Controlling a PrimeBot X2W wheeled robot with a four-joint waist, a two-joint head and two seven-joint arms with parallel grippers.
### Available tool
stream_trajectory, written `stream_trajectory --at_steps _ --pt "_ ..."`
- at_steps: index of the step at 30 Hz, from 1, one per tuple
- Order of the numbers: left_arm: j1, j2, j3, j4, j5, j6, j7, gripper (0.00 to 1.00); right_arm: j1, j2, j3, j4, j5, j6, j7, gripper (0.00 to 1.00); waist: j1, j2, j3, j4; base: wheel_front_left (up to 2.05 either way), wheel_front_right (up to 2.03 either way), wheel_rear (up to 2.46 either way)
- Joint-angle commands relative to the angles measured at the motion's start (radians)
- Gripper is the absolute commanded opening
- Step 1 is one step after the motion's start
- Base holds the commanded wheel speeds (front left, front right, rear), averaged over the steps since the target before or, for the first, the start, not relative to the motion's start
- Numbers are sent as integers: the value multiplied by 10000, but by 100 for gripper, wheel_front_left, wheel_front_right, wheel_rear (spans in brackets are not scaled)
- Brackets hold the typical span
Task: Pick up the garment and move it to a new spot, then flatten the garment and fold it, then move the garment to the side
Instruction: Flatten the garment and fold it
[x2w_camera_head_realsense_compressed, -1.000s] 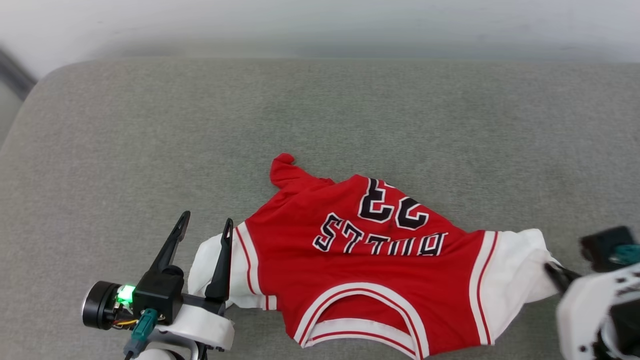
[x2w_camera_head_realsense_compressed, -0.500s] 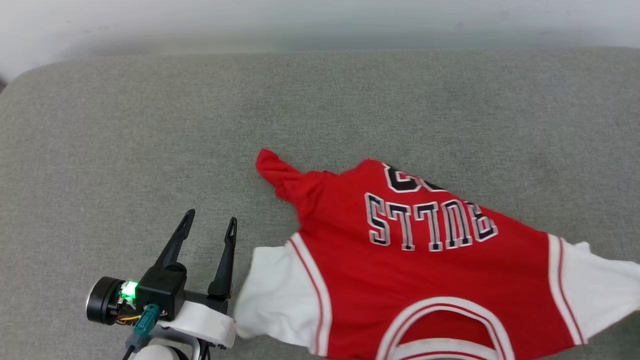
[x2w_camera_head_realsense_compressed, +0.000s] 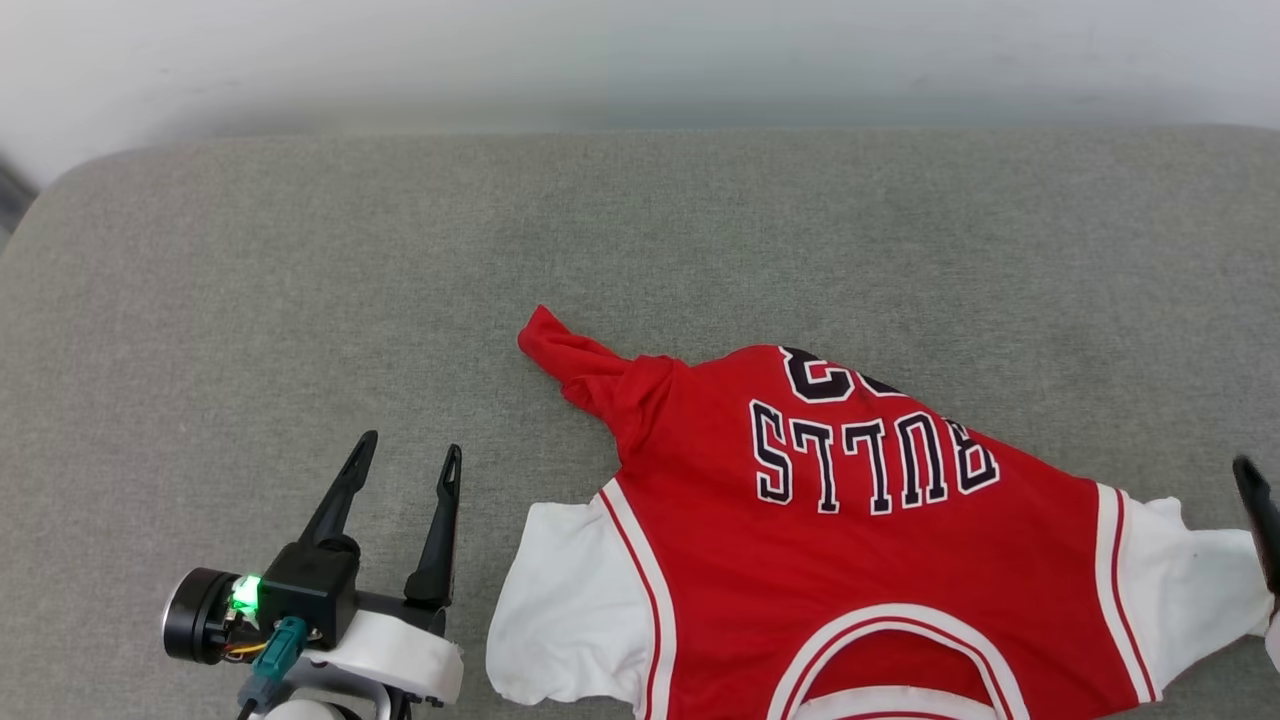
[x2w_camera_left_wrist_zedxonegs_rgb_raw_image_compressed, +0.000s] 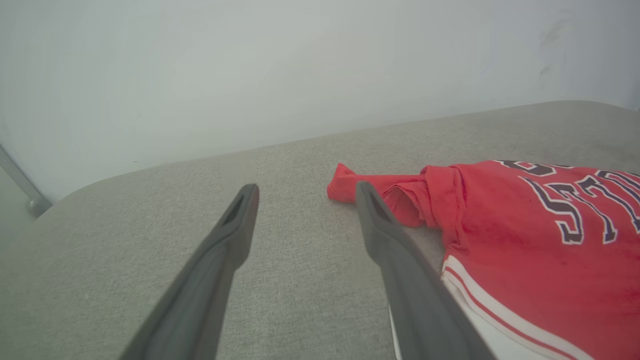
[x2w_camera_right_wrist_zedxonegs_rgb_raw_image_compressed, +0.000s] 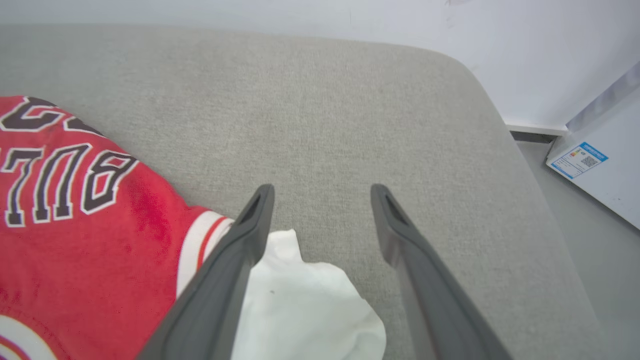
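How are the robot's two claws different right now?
The left gripper is by the shirt's left sleeve; the right gripper is by its right sleeve. The left gripper stands apart from the cloth, with bare grey cushion between them; the right gripper has white sleeve lying partly between its fingers. Both are open and hold nothing.

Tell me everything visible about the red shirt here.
The garment is a red T-shirt of thin, soft-looking fabric with white sleeves, red-and-white striped trim and black-and-white BULLS lettering. It lies print side up and rumpled on the grey cushion, its far corner twisted into a point and its collar toward the robot. The open right gripper is over one sleeve; contact unclear.
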Motion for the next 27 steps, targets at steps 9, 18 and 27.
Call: stream_trajectory --at_steps 9,18,27 --pt "233 -280 88 -406 -296 -281 -25 100 98 840 197 -1708 316 -7 -2480 100 0 0 -301 -265 0 0 0" --pt "-2050 176 -1970 -23 -758 -850 1881 100 -31 1720 279 -2127 -306 -7 -3799 100 0 0 179 -651 0 0 0" --pt "-6538 1554 -5182 744 -4698 -853 5736 100 -732 2240 370 -2462 -846 -7 -4132 100 0 0 1170 -1496 0 0 0"
